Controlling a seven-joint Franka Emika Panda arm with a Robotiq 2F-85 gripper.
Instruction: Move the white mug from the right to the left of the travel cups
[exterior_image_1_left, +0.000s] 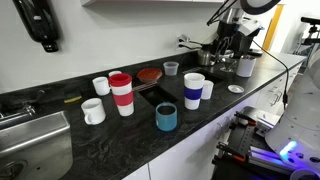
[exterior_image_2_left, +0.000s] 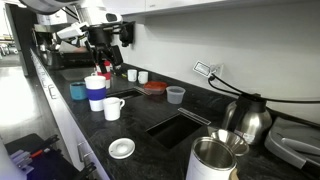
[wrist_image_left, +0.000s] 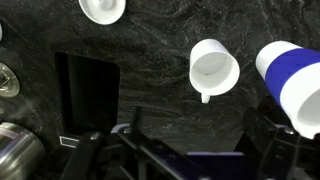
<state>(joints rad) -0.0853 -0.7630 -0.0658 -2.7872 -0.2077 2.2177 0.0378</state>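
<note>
The white mug stands upright on the dark counter with its handle toward me. It also shows in both exterior views, close beside the blue-banded travel cup. The red-banded travel cup stands further along, past the recess. My gripper hangs above the counter near the mug and the blue-banded cup. It is open and empty, touching neither.
A teal cup stands at the front edge. Three more white mugs stand by the red-banded cup. Also here are a grey cup, a red plate, a white lid, a kettle, a recess and a sink.
</note>
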